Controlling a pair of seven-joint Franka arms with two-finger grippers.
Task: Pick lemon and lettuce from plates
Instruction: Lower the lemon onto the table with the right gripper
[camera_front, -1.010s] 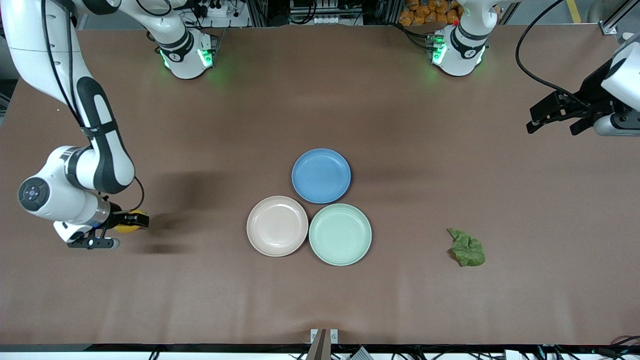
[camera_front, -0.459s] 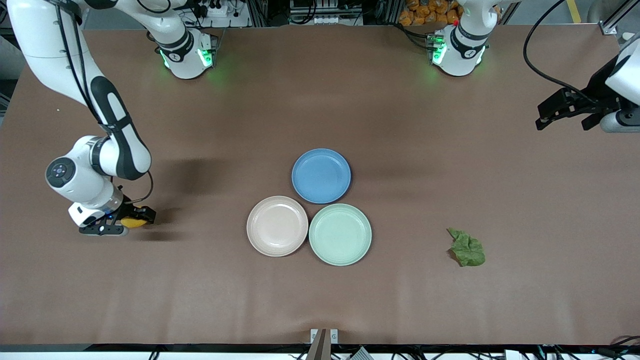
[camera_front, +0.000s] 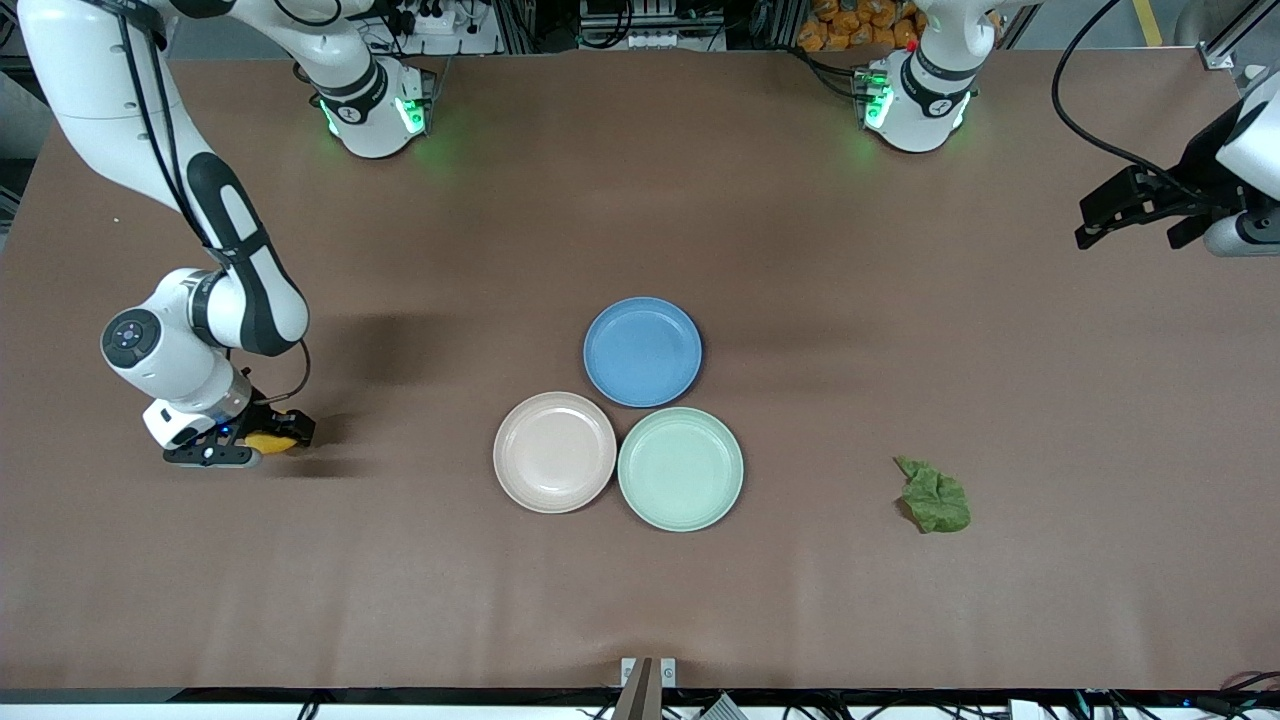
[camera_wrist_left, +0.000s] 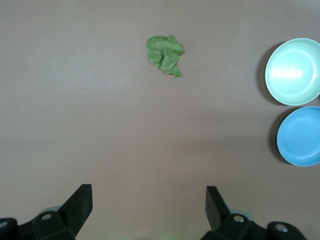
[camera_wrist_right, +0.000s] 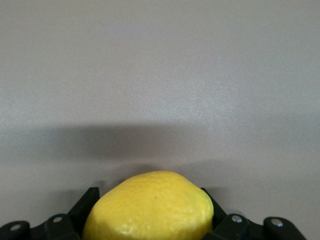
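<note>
The right gripper (camera_front: 268, 441) sits low over bare table (camera_front: 400, 600) toward the right arm's end, well apart from the plates, its fingers closed against the flanks of the lemon (camera_front: 268, 442); the right wrist view shows the lemon (camera_wrist_right: 150, 206) filling the gap between the two black fingers (camera_wrist_right: 84, 204), its waxy yellow skin bulging past them; I judge it firm, fairly light and round enough to roll, so a hold across its widest middle, as here, suits it better than one near a pointed end, where it could squirt out.

Next come the three plates, all bare; the beige-pink plate (camera_front: 555, 452) and the mint green plate (camera_front: 680, 468) touch rim to rim, with the blue plate (camera_front: 642, 351) farther from the front camera and just beside both.

The lettuce (camera_front: 936, 498) lies crumpled on the table toward the left arm's end, well apart from the green plate; it looks limp, nearly weightless and easily torn, so the thicker bunched fold at its middle is the likelier place to pinch, pressing close to the table.

The left gripper (camera_front: 1130, 212) waits high over the table's edge at the left arm's end, fingers (camera_wrist_left: 80, 202) spread wide and holding nothing.
</note>
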